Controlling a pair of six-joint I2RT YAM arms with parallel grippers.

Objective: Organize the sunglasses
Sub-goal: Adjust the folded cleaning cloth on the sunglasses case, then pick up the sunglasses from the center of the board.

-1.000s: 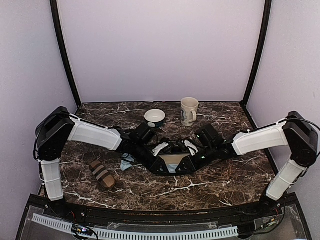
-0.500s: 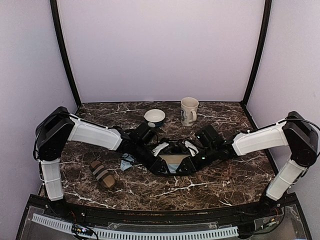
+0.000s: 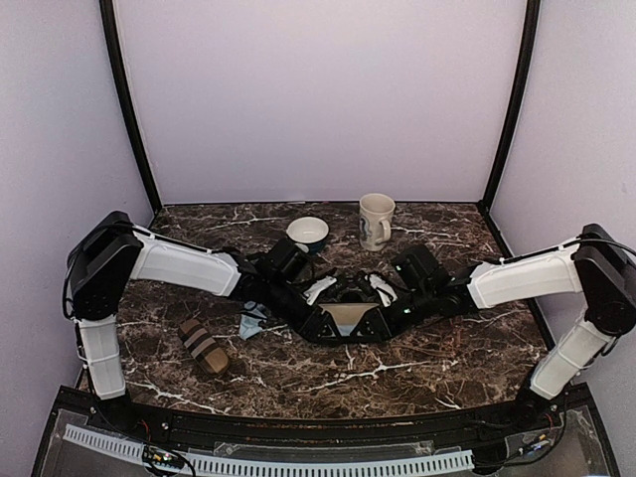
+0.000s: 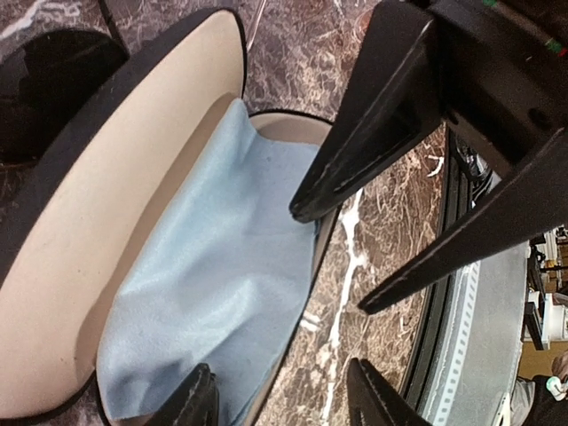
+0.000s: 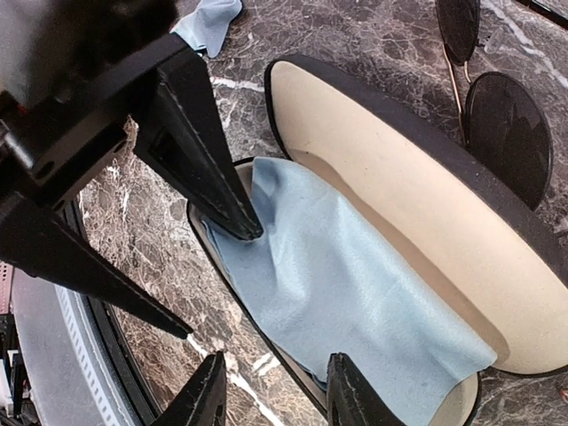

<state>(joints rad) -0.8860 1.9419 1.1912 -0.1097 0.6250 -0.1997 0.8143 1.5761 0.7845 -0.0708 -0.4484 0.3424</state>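
Observation:
The sunglasses (image 3: 348, 290) lie on the table just behind the open black case (image 3: 348, 320); their dark lenses show in the right wrist view (image 5: 506, 133), and one shows in the left wrist view (image 4: 53, 84). The case has a beige lining (image 4: 115, 204) and a blue cloth (image 4: 213, 275) lies in its base; the cloth also shows in the right wrist view (image 5: 355, 293). My left gripper (image 4: 282, 399) and right gripper (image 5: 275, 395) are both open. They face each other, each straddling the case's near rim, and hold nothing.
A brown striped case (image 3: 203, 346) lies at the front left. A second blue cloth (image 3: 252, 323) lies left of the open case. A bowl (image 3: 308, 234) and a mug (image 3: 376, 220) stand at the back. Purple walls enclose the marble table (image 3: 447, 353).
Both grippers have risen slightly. The case stands wider open, and more of its beige lining shows.

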